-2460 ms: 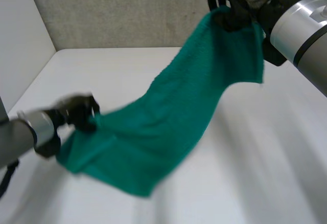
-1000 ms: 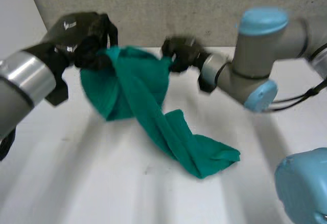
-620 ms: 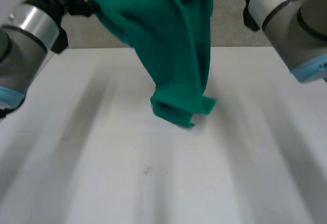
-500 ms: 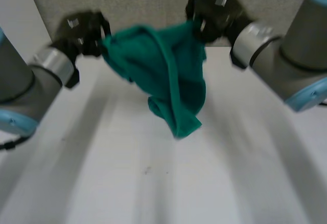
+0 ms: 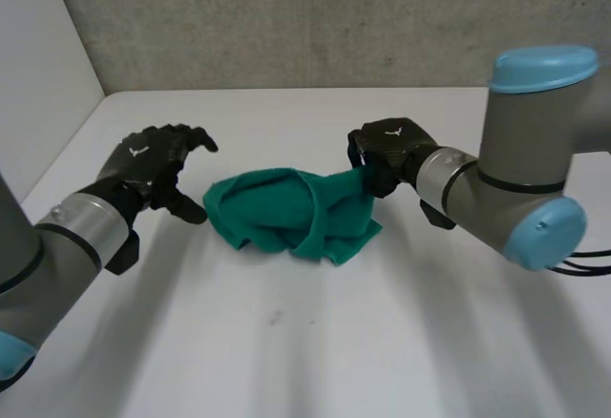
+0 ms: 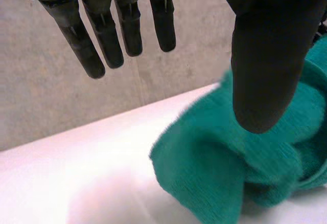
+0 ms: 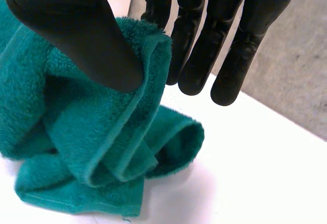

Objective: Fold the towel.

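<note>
One green towel (image 5: pixel 291 216) lies bunched in a loose heap mid-bench, nowhere near folded, its layers rolled over each other and a hem raised at the right end. The robot's right hand (image 5: pixel 387 151) pinches that hem betw. thumb and fingers. The left hand (image 5: pixel 153 165) hovers just beside the heap's other end, fingers straight and spread, holding nothing.

Risks, as judged from here:
- With only one end held, a pull from the right hand would prob. drag the whole bundle across the smooth top instead of opening it.
- The pinch looks shallow, right at the hem, so the terry could slip free under tension.
- No corner shows clearly on the left side. A grab into the heap may catch a fold or two layers at once, twisting the cloth further and giving a crooked fold.
- A lift before the left hand has a proper edge would leave the towel hanging in a rope.

The bench (image 5: pixel 286 361) is white, flat and bare apart from a small dark speck (image 5: pixel 275 319) toward the front. A rough grey wall (image 5: pixel 286 17) stands behind it, w/ a plain white panel (image 5: pixel 38 84) closing off the left side.
</note>
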Action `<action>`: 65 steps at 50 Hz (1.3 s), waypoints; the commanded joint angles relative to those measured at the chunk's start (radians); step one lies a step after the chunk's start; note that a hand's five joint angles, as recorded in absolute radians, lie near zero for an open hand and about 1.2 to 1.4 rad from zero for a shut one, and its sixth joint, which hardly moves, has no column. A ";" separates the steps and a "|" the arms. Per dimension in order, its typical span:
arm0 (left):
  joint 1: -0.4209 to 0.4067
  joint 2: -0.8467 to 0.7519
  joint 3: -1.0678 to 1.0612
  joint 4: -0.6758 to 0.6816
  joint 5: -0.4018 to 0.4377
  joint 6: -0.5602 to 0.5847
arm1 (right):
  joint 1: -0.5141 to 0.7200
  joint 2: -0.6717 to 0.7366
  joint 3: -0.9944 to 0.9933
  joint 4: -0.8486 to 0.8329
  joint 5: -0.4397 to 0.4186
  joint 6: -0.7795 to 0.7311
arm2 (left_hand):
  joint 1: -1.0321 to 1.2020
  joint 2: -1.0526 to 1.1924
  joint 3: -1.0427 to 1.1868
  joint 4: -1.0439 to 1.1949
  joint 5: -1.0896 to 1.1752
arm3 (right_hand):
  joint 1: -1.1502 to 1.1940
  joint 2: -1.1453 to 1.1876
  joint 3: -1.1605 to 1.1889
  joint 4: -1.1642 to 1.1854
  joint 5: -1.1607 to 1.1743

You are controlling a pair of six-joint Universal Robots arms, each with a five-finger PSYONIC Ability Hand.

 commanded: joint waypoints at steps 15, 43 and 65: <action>0.002 0.135 0.045 -0.049 -0.007 -0.016 | 0.117 -0.165 0.083 -0.113 -0.206 -0.121 | -0.158 -0.158 -0.163 -0.149 -0.147 | 0.417 0.219 0.214 0.207 0.235; -0.068 0.126 0.040 -0.110 -0.001 -0.062 | 0.014 -0.073 0.080 -0.001 0.128 -0.112 | -0.152 -0.152 -0.158 -0.143 -0.141 | -0.805 -1.003 -1.007 -1.015 -0.987; -0.193 -0.249 0.229 -0.333 -0.182 0.441 | -0.030 0.249 -0.061 -0.042 -0.031 -0.030 | -0.117 -0.117 -0.122 -0.108 -0.106 | -0.657 -0.855 -0.859 -0.867 -0.839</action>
